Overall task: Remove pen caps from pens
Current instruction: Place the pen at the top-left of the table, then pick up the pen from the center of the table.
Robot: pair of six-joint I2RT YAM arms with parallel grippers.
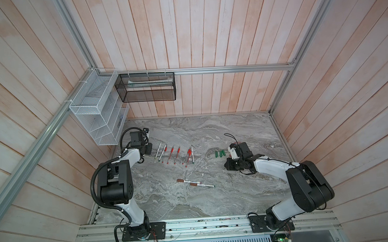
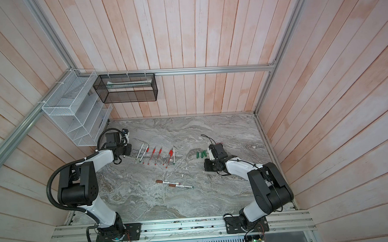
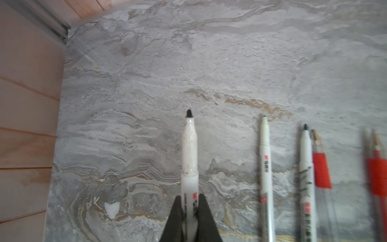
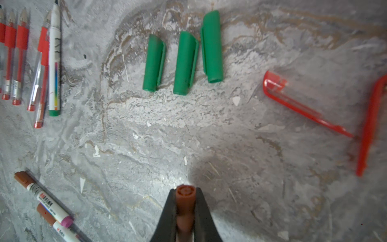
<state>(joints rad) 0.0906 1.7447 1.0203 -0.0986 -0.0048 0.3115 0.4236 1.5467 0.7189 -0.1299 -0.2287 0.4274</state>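
Note:
My left gripper [image 3: 190,198] is shut on an uncapped white marker [image 3: 189,150] with a dark tip, just above the marble near the left wall. Beside it lies the row of pens [image 1: 172,154]: white markers [image 3: 265,167] and red-trimmed clear pens [image 3: 321,167]. My right gripper [image 4: 185,190] is shut on a brown cap [image 4: 185,196], which points out past the fingertips. Three green caps [image 4: 185,62] lie side by side ahead of it, and two slim red caps [image 4: 301,106] lie apart from them. Two brown-capped markers [image 1: 191,182] lie mid-table.
The wooden left wall [image 3: 27,125] stands close to my left gripper [image 1: 148,149]. A white wire basket [image 1: 93,112] and a black mesh basket [image 1: 145,87] hang on the walls above the table's back left corner. An aluminium rail [image 1: 204,225] runs along the front edge.

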